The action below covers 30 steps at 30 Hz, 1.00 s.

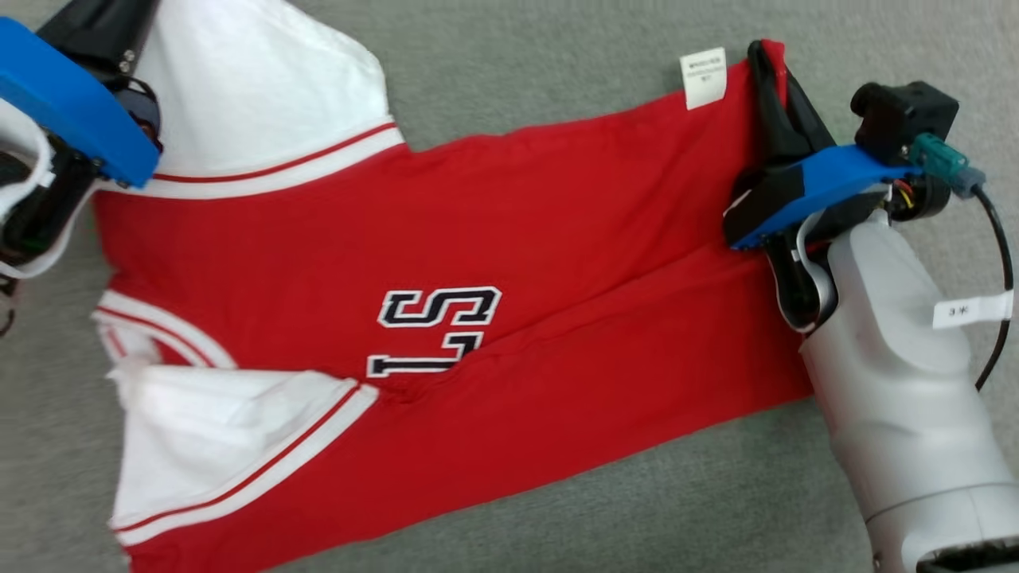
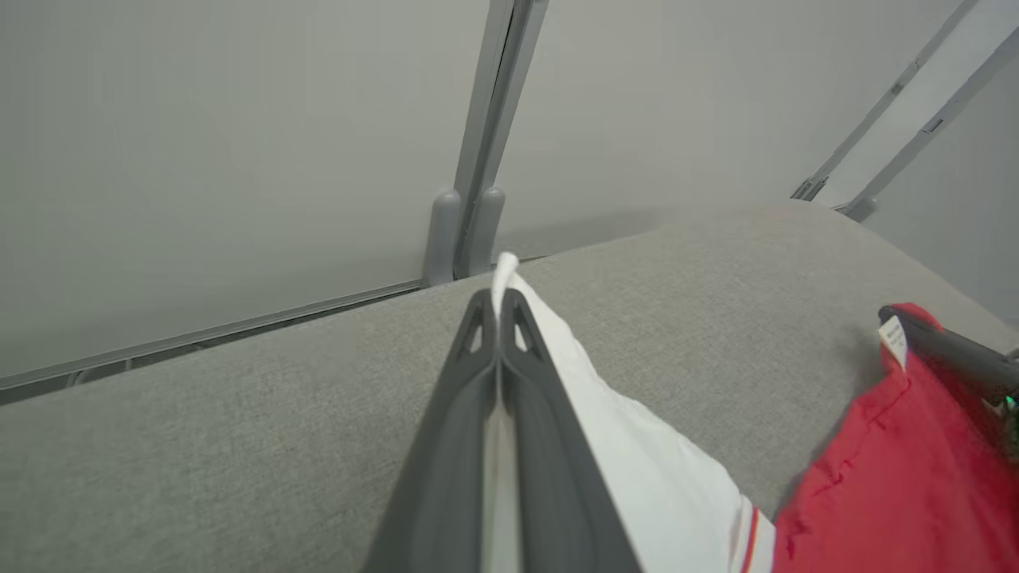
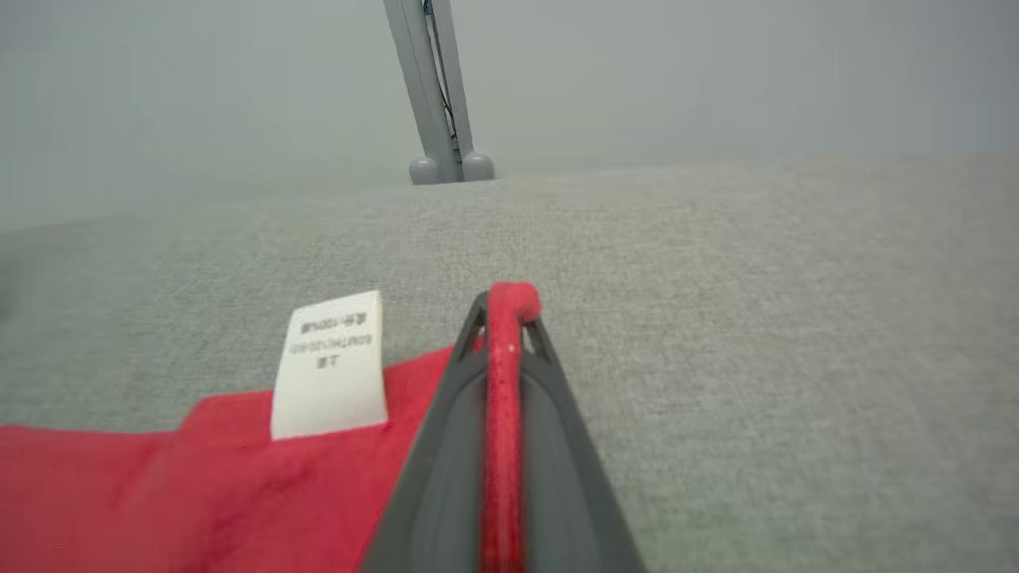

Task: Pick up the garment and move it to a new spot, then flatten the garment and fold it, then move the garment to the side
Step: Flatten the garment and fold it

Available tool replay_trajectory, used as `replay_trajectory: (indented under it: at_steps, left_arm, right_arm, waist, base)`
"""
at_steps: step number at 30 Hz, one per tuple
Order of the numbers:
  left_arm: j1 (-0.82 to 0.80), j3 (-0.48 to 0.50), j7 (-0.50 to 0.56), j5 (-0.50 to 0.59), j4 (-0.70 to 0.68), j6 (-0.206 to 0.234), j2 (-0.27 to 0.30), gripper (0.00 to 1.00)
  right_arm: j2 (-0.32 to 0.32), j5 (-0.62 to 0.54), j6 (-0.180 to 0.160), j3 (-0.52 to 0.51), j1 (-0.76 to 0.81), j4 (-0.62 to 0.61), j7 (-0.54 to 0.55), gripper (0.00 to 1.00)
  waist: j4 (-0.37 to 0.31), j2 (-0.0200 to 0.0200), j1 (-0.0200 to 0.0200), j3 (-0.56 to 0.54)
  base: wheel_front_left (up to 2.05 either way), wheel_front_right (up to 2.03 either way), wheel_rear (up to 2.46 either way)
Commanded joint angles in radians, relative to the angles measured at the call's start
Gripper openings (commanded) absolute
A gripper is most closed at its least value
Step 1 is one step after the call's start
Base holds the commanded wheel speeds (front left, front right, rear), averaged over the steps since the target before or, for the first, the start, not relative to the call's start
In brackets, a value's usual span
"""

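Pale grey shell covers the right arm (image 1: 899, 382), with a white label (image 1: 973, 310) at its three o'clock side. Each wrist wears a blue plate (image 1: 828, 183); a black camera block (image 1: 903, 111), teal plug (image 1: 943, 163) and black cable (image 1: 1005, 263) sit by the right one. The jaws are dark grey

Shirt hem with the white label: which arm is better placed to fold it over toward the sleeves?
Probably the right: the right gripper is shut on the red hem beside the label; the left gripper pinches a white sleeve.
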Motion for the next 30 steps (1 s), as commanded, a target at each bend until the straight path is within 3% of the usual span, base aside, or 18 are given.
replay_trajectory:
  at_steps: [1, 9, 15, 21, 30]
  left_arm:
    - [0.007, -0.001, -0.027, -0.007, -0.005, 0.002, -0.003, 0.00]
    - [0.121, 0.006, -0.116, -0.025, -0.068, 0.002, -0.058, 0.00]
    - [0.336, 0.188, -0.116, 0.041, -0.126, 0.002, -0.126, 0.00]
    - [0.606, 0.332, -0.117, 0.119, -0.165, 0.002, -0.208, 0.00]
    - [0.883, 0.413, -0.117, 0.198, -0.138, 0.002, -0.320, 0.00]
  right_arm:
    - [0.009, -0.019, 0.000, -0.017, 0.026, -0.016, 0.000, 0.00]
    - [0.003, -0.148, 0.000, -0.176, 0.173, -0.078, 0.000, 0.00]
    - [0.003, -0.193, 0.000, -0.288, 0.296, -0.109, 0.000, 0.00]
    - [0.003, -0.183, 0.000, -0.318, 0.414, -0.143, 0.000, 0.00]
    - [0.004, -0.090, 0.000, -0.295, 0.567, -0.180, 0.000, 0.00]
  waist:
    - [0.011, 0.0000, -0.0003, -0.017]
    - [0.113, 0.0000, -0.0003, -0.165]
    - [0.164, 0.0000, -0.0003, -0.268]
    - [0.187, 0.0000, -0.0003, -0.346]
    - [0.199, 0.0000, -0.0003, -0.417]
  base:
    - [0.00, 0.00, 0.00]
    - [0.00, 0.00, 0.00]
    - [0.00, 0.00, 0.00]
    - [0.00, 0.00, 0.00]
    - [0.00, 0.00, 0.00]
